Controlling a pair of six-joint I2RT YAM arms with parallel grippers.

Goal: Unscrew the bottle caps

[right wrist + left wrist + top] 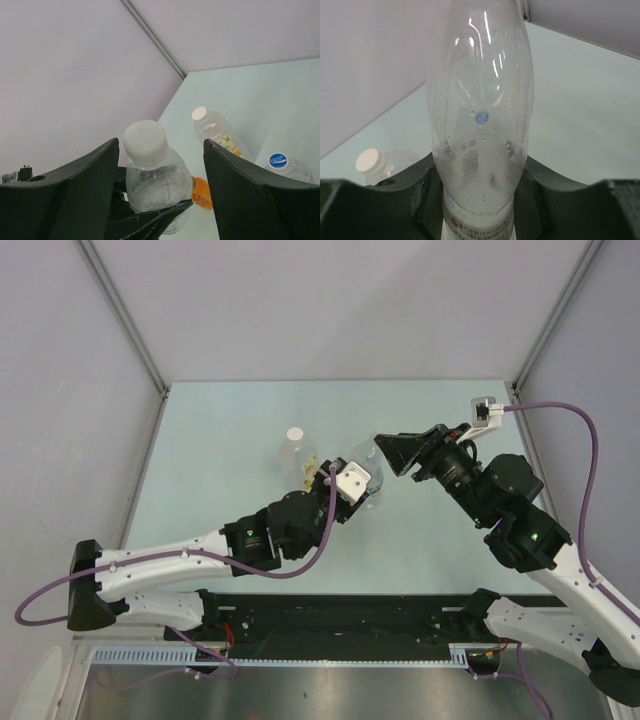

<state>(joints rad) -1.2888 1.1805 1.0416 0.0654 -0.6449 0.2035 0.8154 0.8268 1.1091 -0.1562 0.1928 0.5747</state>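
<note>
My left gripper [352, 483] is shut on the small slim clear bottle [480, 125], its jaws [480, 186] clamping the body just above the white label. The bottle's white cap [145, 141] sits between the fingers of my right gripper [161, 144], which is open around it without touching. In the top view my right gripper [390, 452] is level with the bottle's top [370, 476]. The large bottle with the yellow label [225, 142] stands behind with a plain white cap [200, 114]. The blue cap with a white mark [278, 161] tops a third bottle beside it.
The large bottle [297, 452] stands just left of my left gripper; its white cap [370, 161] shows at the lower left of the left wrist view. Grey walls close the pale green table [220, 440] at the back and both sides.
</note>
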